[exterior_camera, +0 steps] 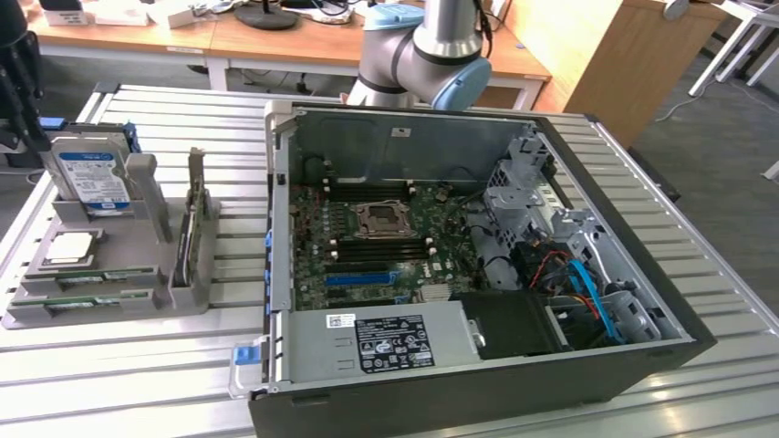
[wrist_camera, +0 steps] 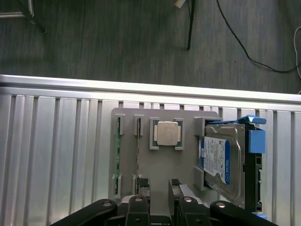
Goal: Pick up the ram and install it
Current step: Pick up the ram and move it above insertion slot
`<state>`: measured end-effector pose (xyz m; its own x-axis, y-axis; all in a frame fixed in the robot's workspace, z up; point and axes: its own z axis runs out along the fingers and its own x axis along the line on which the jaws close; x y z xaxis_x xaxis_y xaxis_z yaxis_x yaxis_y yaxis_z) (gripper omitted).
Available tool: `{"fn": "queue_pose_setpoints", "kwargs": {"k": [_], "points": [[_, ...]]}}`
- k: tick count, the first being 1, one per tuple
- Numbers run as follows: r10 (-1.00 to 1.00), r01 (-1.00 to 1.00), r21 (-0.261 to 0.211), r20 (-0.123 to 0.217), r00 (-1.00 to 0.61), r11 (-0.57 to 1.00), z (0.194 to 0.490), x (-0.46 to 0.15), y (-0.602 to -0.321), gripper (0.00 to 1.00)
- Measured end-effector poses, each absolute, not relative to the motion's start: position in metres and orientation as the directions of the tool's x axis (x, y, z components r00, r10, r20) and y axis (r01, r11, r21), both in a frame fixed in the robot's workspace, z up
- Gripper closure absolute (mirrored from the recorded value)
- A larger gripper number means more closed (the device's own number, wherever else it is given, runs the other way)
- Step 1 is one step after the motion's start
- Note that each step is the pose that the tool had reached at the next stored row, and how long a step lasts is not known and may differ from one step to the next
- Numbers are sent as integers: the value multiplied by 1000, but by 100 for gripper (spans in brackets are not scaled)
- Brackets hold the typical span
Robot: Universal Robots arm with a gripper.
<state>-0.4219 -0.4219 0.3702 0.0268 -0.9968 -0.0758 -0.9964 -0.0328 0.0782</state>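
While the end effector [wrist_camera: 159, 188] hangs over the grey holder [wrist_camera: 160, 165] with its fingers spread and empty, the ram [wrist_camera: 119, 153] stands on edge in a slot there, a second stick [wrist_camera: 138, 150] just beside it. A descent off-line could likely catch both sticks, or knock the neighbouring processor [wrist_camera: 168, 133].

Exterior view: bright, even indoor light, no hard shadows. Soft sheen on the ribbed metal table [exterior_camera: 109, 383], strongest in the lower right of the frame. The inside of the computer case [exterior_camera: 487, 406] is darker, deepest shade around its lower right part. Wrist view: table slats evenly lit, pale glare along the edge rail; carpet floor [wrist_camera: 117, 37] dim; processor lid [wrist_camera: 168, 133] catches a dull reflection.
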Motion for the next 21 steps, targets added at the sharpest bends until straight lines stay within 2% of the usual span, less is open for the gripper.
{"fn": "queue_pose_setpoints", "kwargs": {"k": [21], "points": [[-996,-996,79,-76,41,-47,367,-422,-428,70]]}}
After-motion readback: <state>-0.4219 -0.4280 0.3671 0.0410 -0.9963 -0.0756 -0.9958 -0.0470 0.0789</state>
